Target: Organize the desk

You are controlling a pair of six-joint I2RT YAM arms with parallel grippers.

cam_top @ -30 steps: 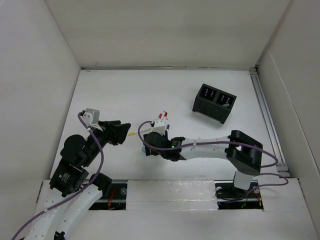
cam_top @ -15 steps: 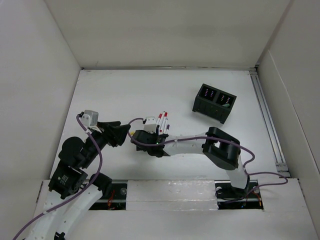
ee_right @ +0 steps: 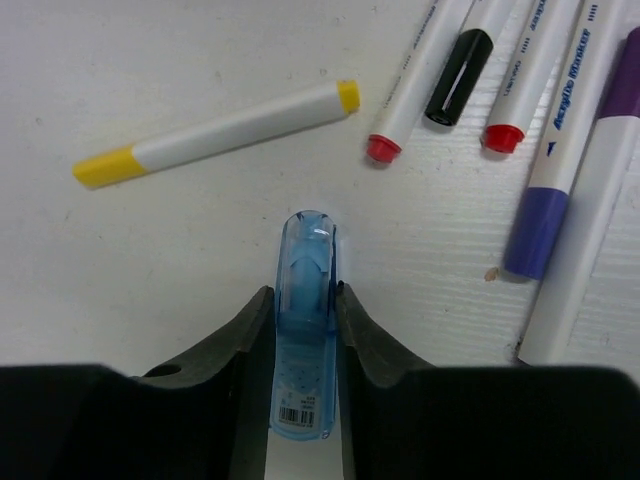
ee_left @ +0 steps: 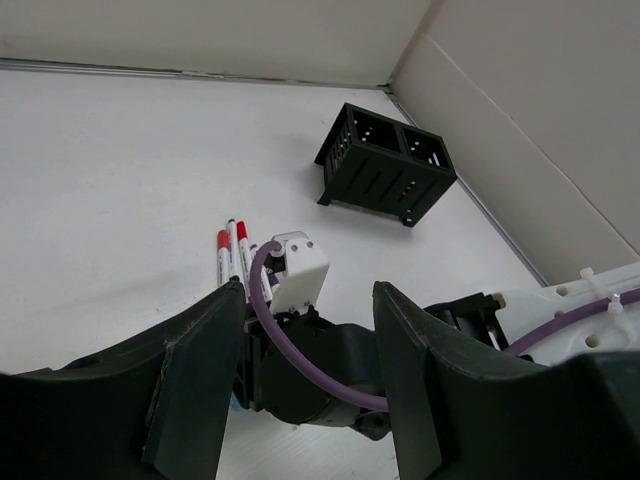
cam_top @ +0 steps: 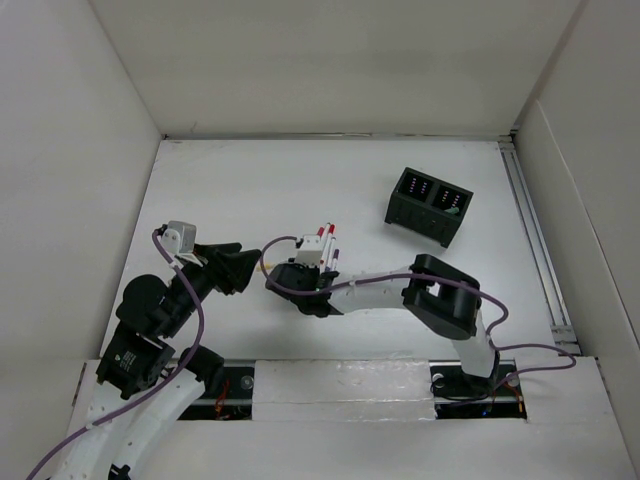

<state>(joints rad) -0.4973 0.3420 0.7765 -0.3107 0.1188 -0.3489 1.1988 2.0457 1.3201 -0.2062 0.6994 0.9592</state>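
Blue clear dispenser (ee_right: 305, 330) sits pinched in the right tool (ee_right: 303, 300) on the white counter (cam_top: 300, 180).
Just beyond its tip lie a yellow-capped highlighter (ee_right: 215, 133) and a fan of markers (ee_right: 545, 150); the left tool (ee_left: 308, 300) hangs half open well above the right wrist; the black organizer (cam_top: 429, 206) stands well apart.

Right arm (cam_top: 440, 300): base near right, elbow folded, forearm stretched left and low. Right gripper (ee_right: 304, 300) pointing down, fingers (ee_right: 250, 330) clamped on blue translucent dispenser (ee_right: 306, 250). Left arm (cam_top: 150, 310): base near left, raised, reaching right. Left gripper (ee_left: 310, 300) half open, aimed at right wrist (ee_left: 310, 375), tips well above it.
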